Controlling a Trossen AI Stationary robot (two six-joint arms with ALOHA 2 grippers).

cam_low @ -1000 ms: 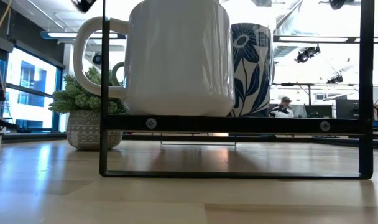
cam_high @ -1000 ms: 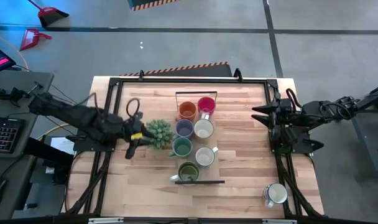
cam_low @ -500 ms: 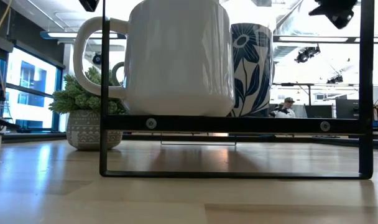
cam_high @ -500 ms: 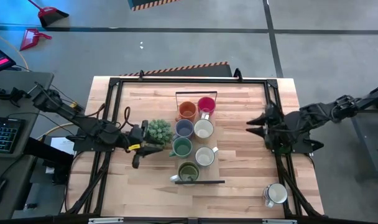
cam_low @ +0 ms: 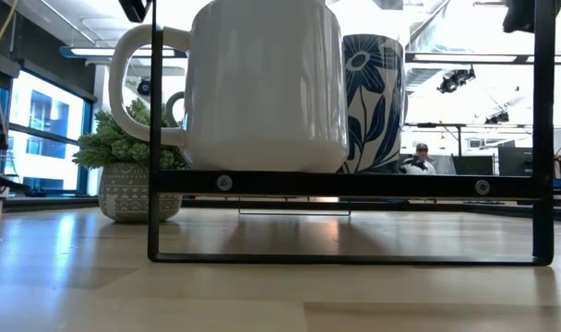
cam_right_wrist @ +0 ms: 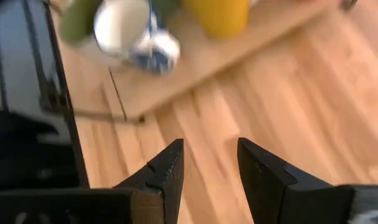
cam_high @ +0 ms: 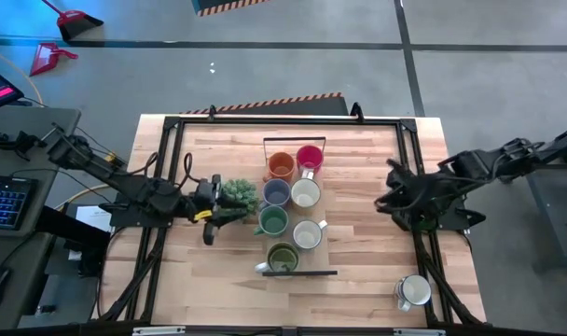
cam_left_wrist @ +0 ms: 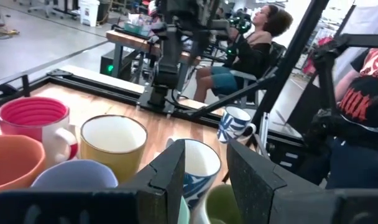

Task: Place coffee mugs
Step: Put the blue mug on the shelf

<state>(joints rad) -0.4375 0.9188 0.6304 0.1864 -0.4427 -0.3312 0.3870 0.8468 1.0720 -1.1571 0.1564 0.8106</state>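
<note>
While seven mugs (cam_high: 289, 207) stand clustered mid-table on black wire rack (cam_high: 295, 273), eighth white mug (cam_high: 415, 291) sits alone at near right corner. Potted plant (cam_high: 235, 196) touching cluster's left side. Left gripper (cam_high: 215, 211) just beside plant, fingers parted, empty. Right gripper (cam_high: 388, 192) right of cluster, fingers spread, empty.

Light wooden table (cam_high: 358, 243), planks running left to right, dark metal frame (cam_high: 176, 122) along its edges; near the middle, a thin black rack (cam_high: 297, 273) with seven coffee mugs (cam_high: 282, 166) in two rows; just left of them, a spiky green potted plant (cam_high: 237, 194); one white mug (cam_high: 414, 290) apart at the near right corner.
</note>
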